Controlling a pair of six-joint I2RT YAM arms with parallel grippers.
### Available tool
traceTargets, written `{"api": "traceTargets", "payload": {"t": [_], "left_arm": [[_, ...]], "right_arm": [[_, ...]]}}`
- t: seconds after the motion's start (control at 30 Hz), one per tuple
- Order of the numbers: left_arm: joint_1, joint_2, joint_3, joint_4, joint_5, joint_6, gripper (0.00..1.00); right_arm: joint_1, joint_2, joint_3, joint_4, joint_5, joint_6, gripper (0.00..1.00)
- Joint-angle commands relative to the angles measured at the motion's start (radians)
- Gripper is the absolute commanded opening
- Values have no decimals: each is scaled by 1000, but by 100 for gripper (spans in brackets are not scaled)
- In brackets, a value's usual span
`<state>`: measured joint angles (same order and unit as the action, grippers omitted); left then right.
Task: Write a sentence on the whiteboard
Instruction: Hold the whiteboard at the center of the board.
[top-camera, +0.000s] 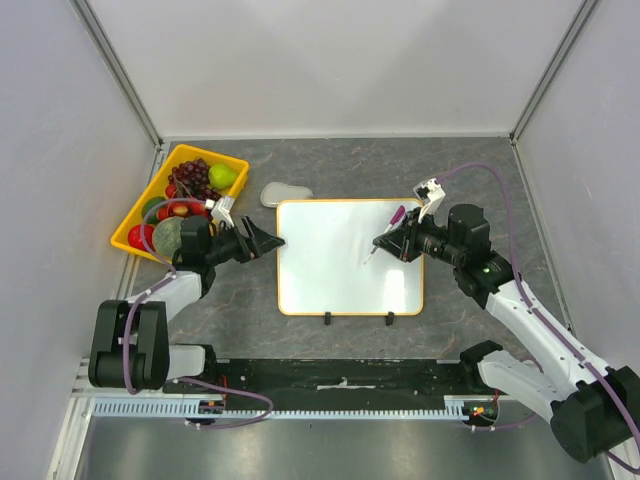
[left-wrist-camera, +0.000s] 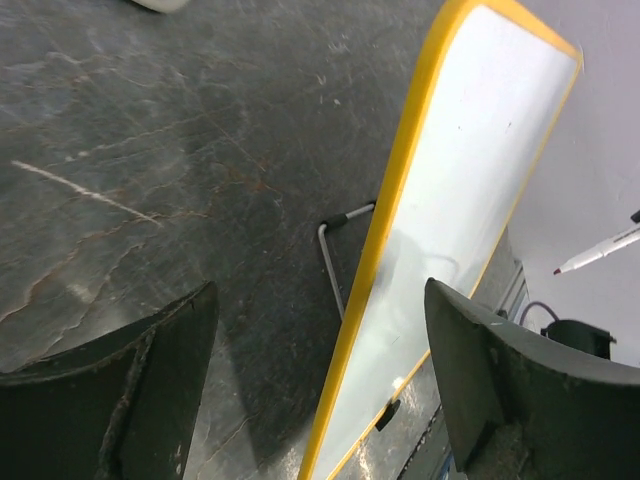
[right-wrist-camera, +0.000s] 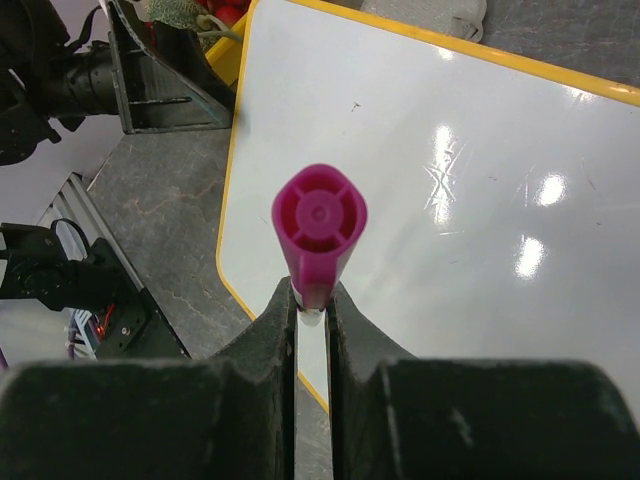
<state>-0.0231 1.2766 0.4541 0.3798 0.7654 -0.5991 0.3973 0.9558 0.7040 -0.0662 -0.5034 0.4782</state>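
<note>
From above, your whiteboard (top-camera: 350, 257) sits mid-bench (top-camera: 240, 300), to the right of the fruit tray (top-camera: 180, 195). Its face is bare, with no stroke of the sentence on it, so I judge all the writing is left to do. Your right pincer (top-camera: 385, 243) reaches in from the right, clamped on the marker (top-camera: 397, 218), tip slanting toward the board. I cannot tell whether it touches. Your left pincer (top-camera: 270, 240) gapes wide at the board's left rim.

In the left wrist view, that yellow rim runs up between the spread fingers (left-wrist-camera: 150, 400), ungripped. The marker tip shows far off to the right.

In the right wrist view, the fingers (right-wrist-camera: 265, 345) pinch the marker's white barrel, below its magenta end. The board beyond is glossy and unmarked.
</note>
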Motion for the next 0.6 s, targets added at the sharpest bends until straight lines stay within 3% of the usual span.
{"api": "traceTargets", "payload": {"t": [0.0, 0.57], "left_arm": [[-35, 62, 5, 183, 63, -11, 87], [-127, 187, -8, 372, 146, 47, 79]], "right_arm": [[3, -5, 48, 52, -26, 5, 0], [6, 14, 48, 143, -80, 69, 0]]}}
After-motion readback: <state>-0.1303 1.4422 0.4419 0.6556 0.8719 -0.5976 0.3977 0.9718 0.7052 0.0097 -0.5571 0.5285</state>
